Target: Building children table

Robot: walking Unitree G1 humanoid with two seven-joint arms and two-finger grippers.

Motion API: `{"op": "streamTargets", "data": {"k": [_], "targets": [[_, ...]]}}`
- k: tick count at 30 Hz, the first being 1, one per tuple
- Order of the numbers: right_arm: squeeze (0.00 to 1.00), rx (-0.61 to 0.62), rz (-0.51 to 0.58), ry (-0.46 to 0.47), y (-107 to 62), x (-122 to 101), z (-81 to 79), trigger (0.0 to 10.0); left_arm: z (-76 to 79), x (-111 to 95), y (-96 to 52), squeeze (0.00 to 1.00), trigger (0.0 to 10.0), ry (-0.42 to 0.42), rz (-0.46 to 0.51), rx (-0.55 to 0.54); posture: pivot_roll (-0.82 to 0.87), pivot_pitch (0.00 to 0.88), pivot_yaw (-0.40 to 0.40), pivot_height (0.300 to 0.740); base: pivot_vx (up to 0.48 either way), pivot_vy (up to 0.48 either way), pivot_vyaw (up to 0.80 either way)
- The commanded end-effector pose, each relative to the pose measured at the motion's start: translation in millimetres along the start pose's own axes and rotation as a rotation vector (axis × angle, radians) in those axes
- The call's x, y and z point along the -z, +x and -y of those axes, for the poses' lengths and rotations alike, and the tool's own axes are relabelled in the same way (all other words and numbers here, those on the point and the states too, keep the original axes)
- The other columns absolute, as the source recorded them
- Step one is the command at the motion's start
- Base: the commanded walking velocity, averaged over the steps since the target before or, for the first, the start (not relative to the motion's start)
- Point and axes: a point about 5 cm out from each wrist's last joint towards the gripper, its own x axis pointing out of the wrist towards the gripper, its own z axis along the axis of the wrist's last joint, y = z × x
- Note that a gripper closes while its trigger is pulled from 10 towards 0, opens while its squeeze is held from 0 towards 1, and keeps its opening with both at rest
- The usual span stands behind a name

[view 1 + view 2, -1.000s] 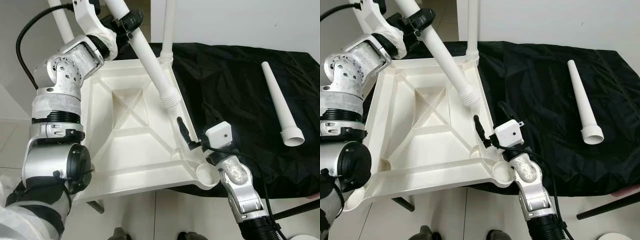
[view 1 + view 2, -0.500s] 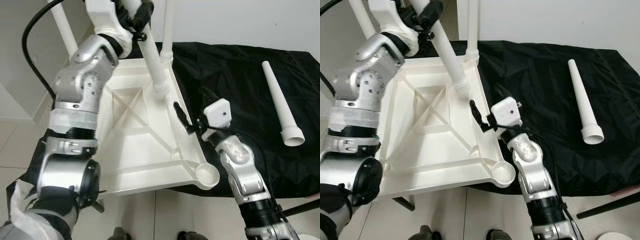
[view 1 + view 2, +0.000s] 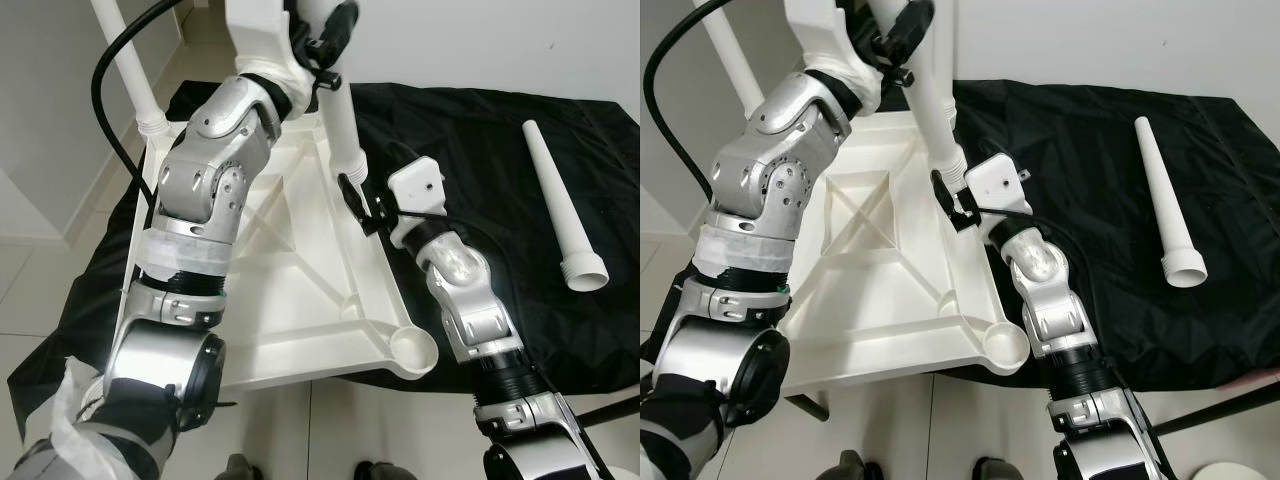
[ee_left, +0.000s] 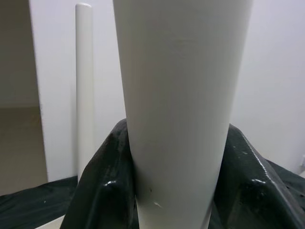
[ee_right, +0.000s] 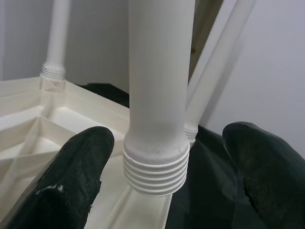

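Two black fingers of the left gripper [image 4: 167,181] pinch a white table leg [image 3: 345,130] above the upturned tabletop [image 3: 290,290]; the right gripper [image 5: 162,176], fingers spread, flanks its threaded end without touching.

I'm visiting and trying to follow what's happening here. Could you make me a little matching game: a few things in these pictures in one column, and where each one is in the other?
Things:
1. left gripper
2. right gripper
3. spare leg
4. empty corner socket

Places:
A. lying on the black cloth
B. nearest corner of the upturned tabletop
C. clamped round the held leg
D. open beside the held leg's threaded end

Pairs: 1-C, 2-D, 3-A, 4-B
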Motion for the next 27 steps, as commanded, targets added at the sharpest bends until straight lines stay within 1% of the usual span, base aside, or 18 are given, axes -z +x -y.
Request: {"op": "streamTargets", "data": {"k": [1, 3, 5, 7, 11, 12, 16, 27], "targets": [[0.00, 0.014, 0.002, -0.010, 7.8, 0.6, 0.4, 10.0, 5.6, -5.6, -1.0, 0.00, 10.0, 0.016, 0.034, -0.004, -0.06, 0.098, 0.040, 0.740, 0.000, 0.000, 0.00], [0.00, 0.014, 0.002, -0.010, 7.8, 0.6, 0.4, 10.0, 5.6, -5.6, -1.0, 0.00, 10.0, 0.016, 0.034, -0.004, -0.06, 0.098, 0.040, 0.740, 0.000, 0.000, 0.00], [0.00, 0.023, 0.001, -0.008, 16.8, 1.8, 1.6, 10.0, 10.3, -5.5, -0.7, 0.00, 10.0, 0.008, 0.036, 0.007, -0.06, 0.097, 0.039, 0.740, 0.000, 0.000, 0.00], [0.00, 0.023, 0.001, -0.008, 16.8, 1.8, 1.6, 10.0, 10.3, -5.5, -0.7, 0.00, 10.0, 0.008, 0.036, 0.007, -0.06, 0.097, 0.039, 0.740, 0.000, 0.000, 0.00], [0.00, 0.021, 0.011, -0.028, 26.9, 1.4, 2.3, 10.0, 15.7, -5.4, -0.8, 0.00, 10.0, 0.012, 0.038, 0.020, -0.05, 0.096, 0.034, 0.740, 0.000, 0.000, 0.00], [0.00, 0.021, 0.011, -0.028, 26.9, 1.4, 2.3, 10.0, 15.7, -5.4, -0.8, 0.00, 10.0, 0.012, 0.038, 0.020, -0.05, 0.096, 0.034, 0.740, 0.000, 0.000, 0.00], [0.00, 0.012, 0.030, -0.062, 36.9, -0.8, 2.2, 10.0, 20.4, -5.2, -1.3, 0.00, 10.0, 0.000, 0.038, 0.029, -0.05, 0.094, 0.034, 0.740, 0.000, 0.000, 0.00], [0.00, 0.001, 0.061, -0.086, 47.5, -4.2, 1.9, 10.0, 27.4, -4.7, -0.8, 0.00, 10.0, -0.010, 0.037, 0.051, -0.05, 0.097, 0.036, 0.740, 0.000, 0.000, 0.00]]}}
